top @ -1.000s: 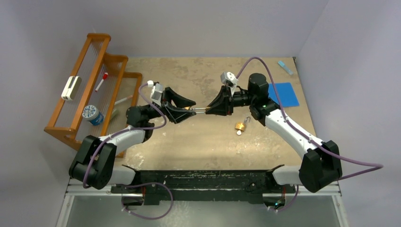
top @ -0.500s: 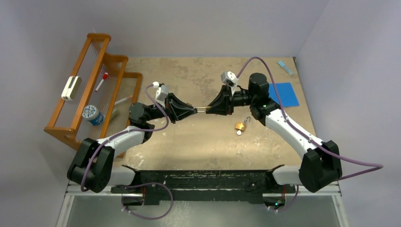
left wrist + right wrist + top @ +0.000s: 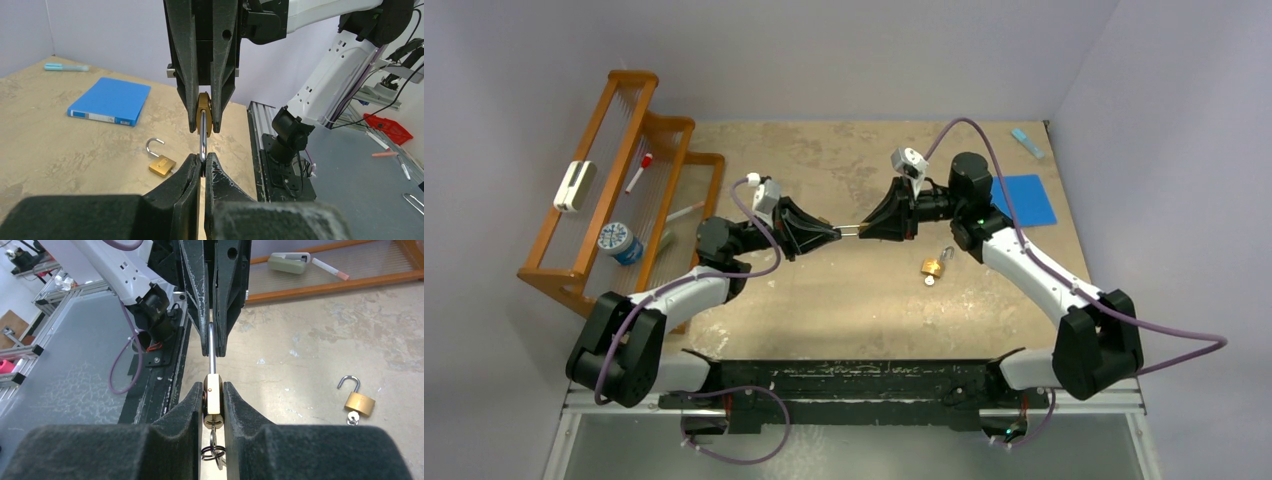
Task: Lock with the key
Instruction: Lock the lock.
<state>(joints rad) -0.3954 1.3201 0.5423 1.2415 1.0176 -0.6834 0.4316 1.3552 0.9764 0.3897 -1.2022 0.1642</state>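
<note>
Two grippers share one small brass padlock (image 3: 213, 399) with a steel shackle; a ring of keys (image 3: 212, 452) hangs under its body. Nearest the right wrist camera, the right gripper (image 3: 213, 390) is clenched on the brass body. Beyond it, the left gripper (image 3: 202, 162) is clenched on the shackle's loop. The padlock spans the gap between both sets of fingertips, above the table (image 3: 874, 300). Farther off, a second padlock (image 3: 933, 267) lies on the table, shackle swung open.
</note>
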